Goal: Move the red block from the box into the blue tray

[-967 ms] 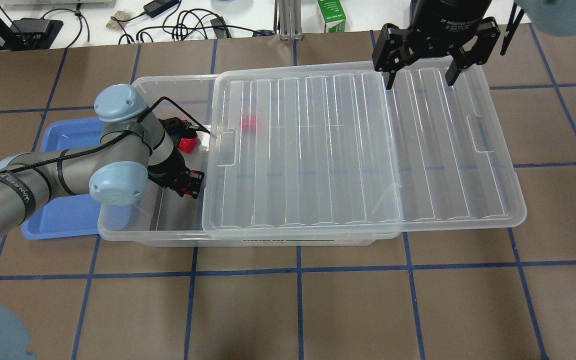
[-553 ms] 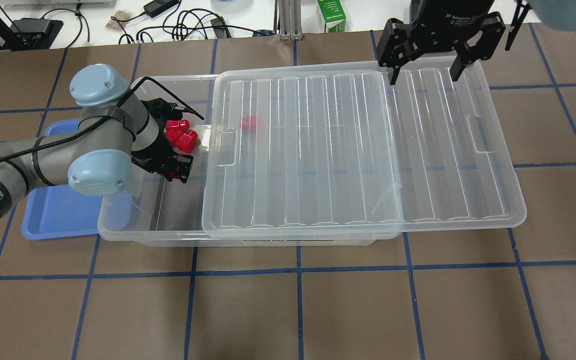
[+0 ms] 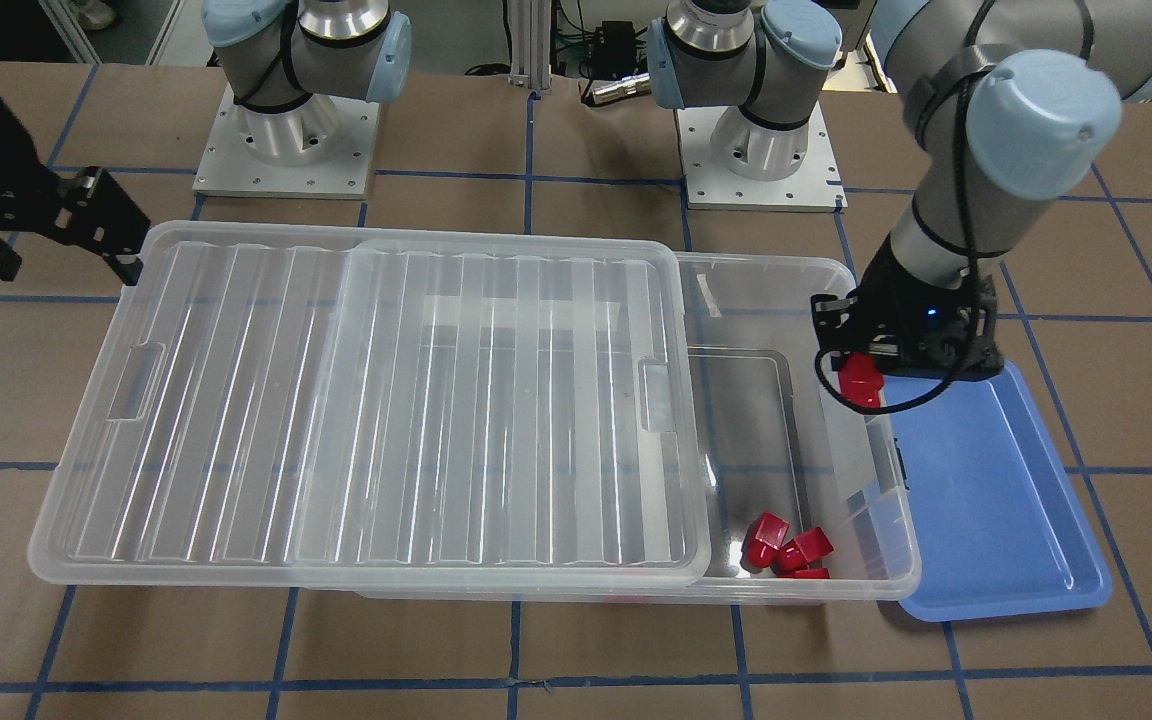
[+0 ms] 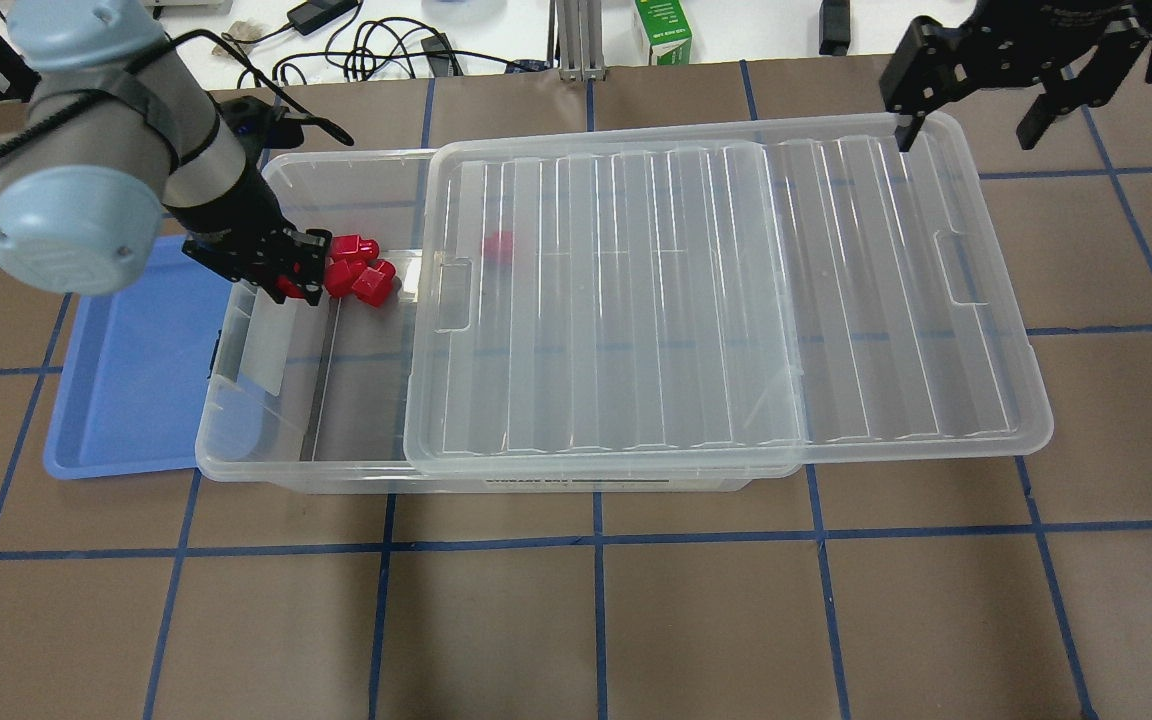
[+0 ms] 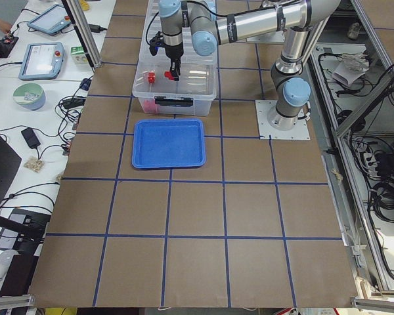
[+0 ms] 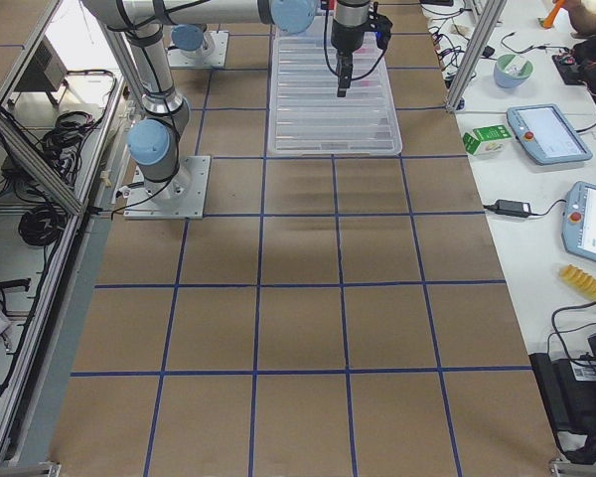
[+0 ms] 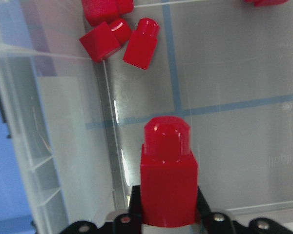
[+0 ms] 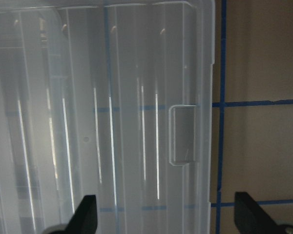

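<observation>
My left gripper (image 4: 281, 275) is shut on a red block (image 7: 168, 175) and holds it upright above the open left end of the clear box (image 4: 266, 465), close to the wall beside the blue tray (image 4: 126, 370). The held block also shows in the front view (image 3: 861, 380). Three loose red blocks (image 4: 361, 275) lie on the box floor, and another (image 4: 499, 245) shows faintly under the lid (image 4: 716, 300). The lid is slid to the right and covers most of the box. My right gripper (image 4: 971, 115) is open and empty above the lid's far right corner.
The blue tray (image 3: 986, 500) lies empty against the box's left end. Cables, a green carton (image 4: 663, 35) and gear sit on the white bench beyond the table's far edge. Brown table surface with blue tape lines lies in front of the box.
My left gripper has risen with the red block and moved left, from near the lid's edge to the box's wall beside the tray. My right gripper has moved right and farther back.
</observation>
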Tool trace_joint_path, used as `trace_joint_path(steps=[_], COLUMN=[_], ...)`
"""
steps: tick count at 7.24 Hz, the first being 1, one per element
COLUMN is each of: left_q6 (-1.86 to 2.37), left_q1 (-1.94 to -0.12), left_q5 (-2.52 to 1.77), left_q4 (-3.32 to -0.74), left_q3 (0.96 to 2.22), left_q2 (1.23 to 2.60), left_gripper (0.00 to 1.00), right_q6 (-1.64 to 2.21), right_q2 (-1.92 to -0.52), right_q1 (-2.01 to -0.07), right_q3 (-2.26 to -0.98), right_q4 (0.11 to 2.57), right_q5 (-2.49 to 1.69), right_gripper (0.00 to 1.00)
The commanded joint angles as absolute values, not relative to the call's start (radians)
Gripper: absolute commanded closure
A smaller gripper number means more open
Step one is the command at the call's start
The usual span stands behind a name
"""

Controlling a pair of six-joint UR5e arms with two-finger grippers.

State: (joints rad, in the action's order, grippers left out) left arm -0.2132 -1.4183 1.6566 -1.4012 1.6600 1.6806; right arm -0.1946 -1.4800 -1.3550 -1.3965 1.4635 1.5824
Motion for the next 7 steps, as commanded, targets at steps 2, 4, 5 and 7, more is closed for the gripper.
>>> trace_joint_path(steps=[2,4,5,7], left_q6=[-0.41,-0.489,-0.489,-0.497], left_q1=[-1.148,-1.046,-1.043,-1.037], left_q5=[1.683,1.57,1.571,1.58], left_q4=[-1.408,-1.164,-1.037,-0.974], left_q3=[1.644,1.757,1.803,1.822], left_q2=[1.71,1.82,1.871,1.942], left_gripper=[1.0,1.0,1.0,1.0], right_q6=[-0.443,-0.443,-0.443,-0.443], right_q2=[-1.404,-1.404,-1.401,-1.39], right_q1=[-1.215,-1.213,-1.213,-1.216], right_q3=[-1.451,-1.588,-1.627,-1.649], right_q4=[1.566,1.699,1.712,1.727], right_q5=[1.643,1.695,1.694,1.698], right_gripper=[0.0,0.0,0.0,0.0])
